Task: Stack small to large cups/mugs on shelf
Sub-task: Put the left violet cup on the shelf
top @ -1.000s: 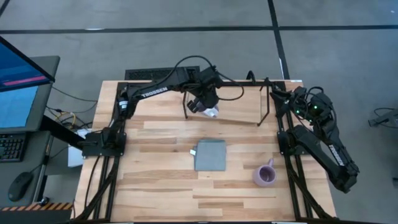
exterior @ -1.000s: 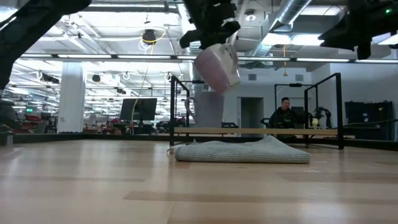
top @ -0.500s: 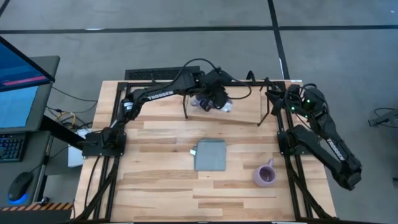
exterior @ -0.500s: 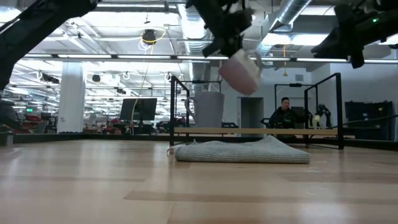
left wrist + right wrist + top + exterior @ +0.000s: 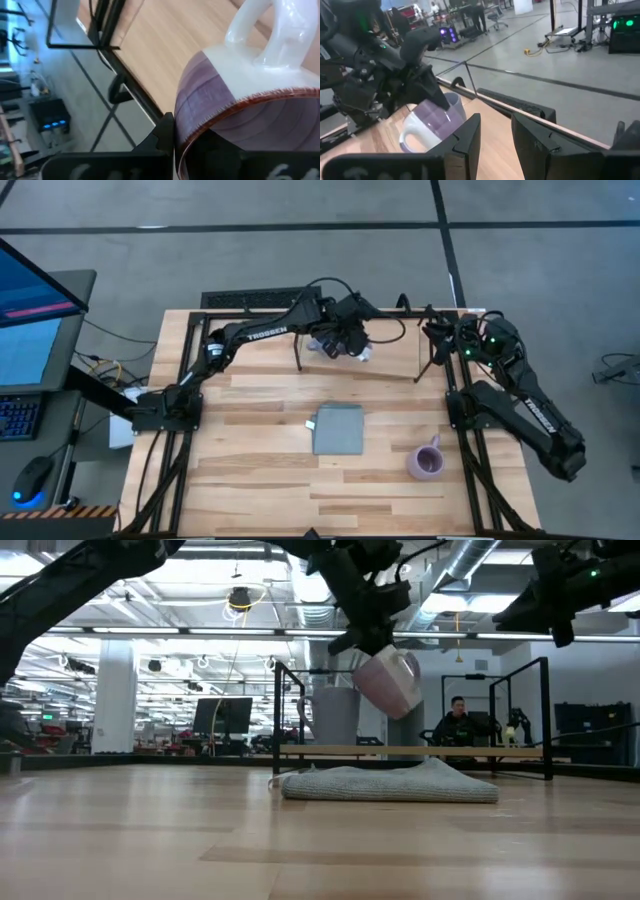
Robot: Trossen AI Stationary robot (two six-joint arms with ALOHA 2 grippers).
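My left gripper [image 5: 343, 340] reaches over the shelf [image 5: 390, 362], a light board in a black rod frame at the table's far edge. It is shut on a light purple mug [image 5: 388, 682] with a white base and handle, also seen in the left wrist view [image 5: 235, 90] and the right wrist view [image 5: 432, 120]. A second light purple mug [image 5: 428, 461] stands upright on its base on the tabletop at the near right. A grey-blue mug stands on the shelf board. My right gripper [image 5: 496, 125] is open and empty, raised near the shelf's right end [image 5: 437, 338]. My left gripper holds the mug by its wall at the rim [image 5: 200, 125], with the mug's mouth turned toward the wrist. One finger [image 5: 162, 137] lies outside the wall; the other seems to be inside the mouth, in the dark. The mug hangs tilted below the fingers, clear above the shelf board [image 5: 420, 752].
A flat grey-blue square cloth [image 5: 338, 428] lies at the table's middle, in front of the shelf in the low view [image 5: 390, 783]. The shelf's upright black rods [image 5: 545, 715] stand at its ends. A person [image 5: 458, 725] sits in the room beyond the table.
My left gripper has carried the purple mug toward the table's right and far edge, over the shelf, then lowered it closer to the board; the mug stays tilted. My right gripper has shifted a little toward the shelf's right end.
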